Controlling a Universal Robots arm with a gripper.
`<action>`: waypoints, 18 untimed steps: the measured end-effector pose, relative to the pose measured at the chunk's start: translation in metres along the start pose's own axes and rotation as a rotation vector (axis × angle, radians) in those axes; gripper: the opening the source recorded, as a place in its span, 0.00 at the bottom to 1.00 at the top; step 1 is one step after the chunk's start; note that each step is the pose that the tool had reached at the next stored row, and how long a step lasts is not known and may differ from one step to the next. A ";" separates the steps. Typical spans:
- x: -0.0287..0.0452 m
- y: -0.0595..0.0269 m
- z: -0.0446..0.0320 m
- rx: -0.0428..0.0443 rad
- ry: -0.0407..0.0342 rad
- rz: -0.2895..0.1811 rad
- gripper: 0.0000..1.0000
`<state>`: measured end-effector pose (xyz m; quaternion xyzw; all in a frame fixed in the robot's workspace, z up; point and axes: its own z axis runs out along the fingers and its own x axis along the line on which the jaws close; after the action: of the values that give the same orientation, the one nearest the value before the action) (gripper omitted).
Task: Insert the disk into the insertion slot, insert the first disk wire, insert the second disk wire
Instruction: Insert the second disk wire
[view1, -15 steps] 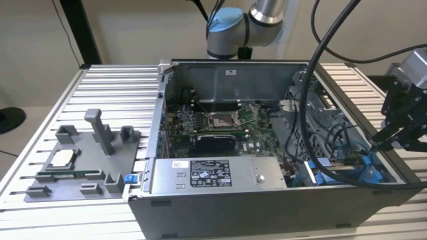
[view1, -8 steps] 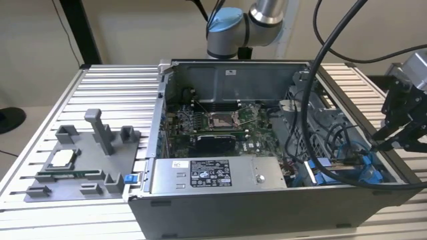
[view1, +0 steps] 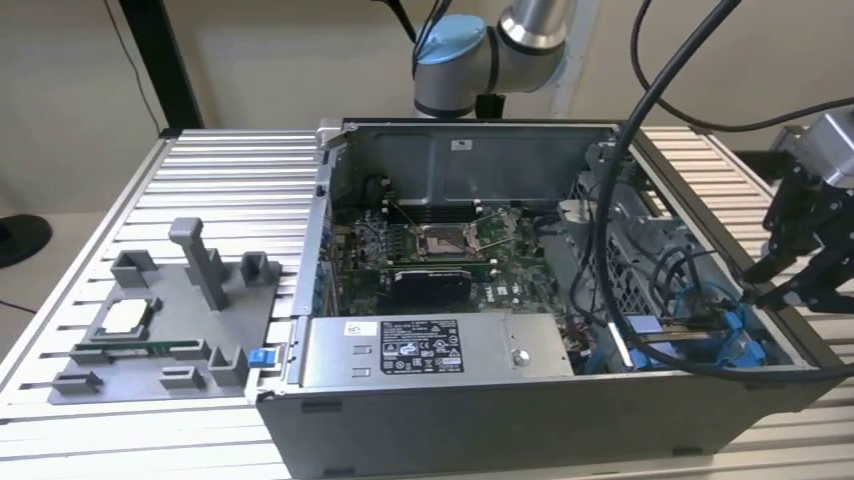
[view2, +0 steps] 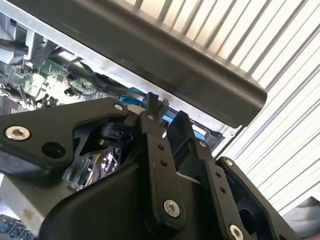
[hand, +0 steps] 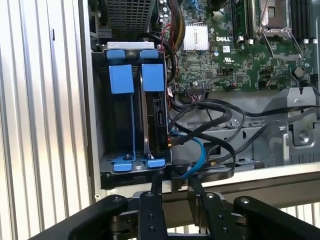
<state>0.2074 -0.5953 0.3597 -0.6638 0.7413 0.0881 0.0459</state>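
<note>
The open computer case lies on the slatted table. In the first wrist view the insertion slot is a grey bay with blue clips. The disk stands edge-on in it, under its blue carrier tab. A blue wire and black wires loop out beside the disk toward the case wall. My gripper hangs over that wall at the exterior view's right. Its fingers stand open above a dark connector at the blue wire's end.
The motherboard fills the case's middle, and the grey labelled power-supply box lies along its near side. A perforated cage sits beyond the bay. A grey fixture plate lies on the table at the exterior view's left. Thick black cables hang over the case.
</note>
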 end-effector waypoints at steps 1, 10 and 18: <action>0.0002 -0.0001 0.0009 0.0018 -0.0007 0.009 1.00; 0.0009 -0.0002 0.0043 0.0119 -0.0068 0.065 0.00; 0.0000 0.0018 -0.0014 0.0150 -0.0113 0.083 0.00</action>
<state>0.2057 -0.5954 0.3612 -0.6315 0.7687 0.0882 0.0514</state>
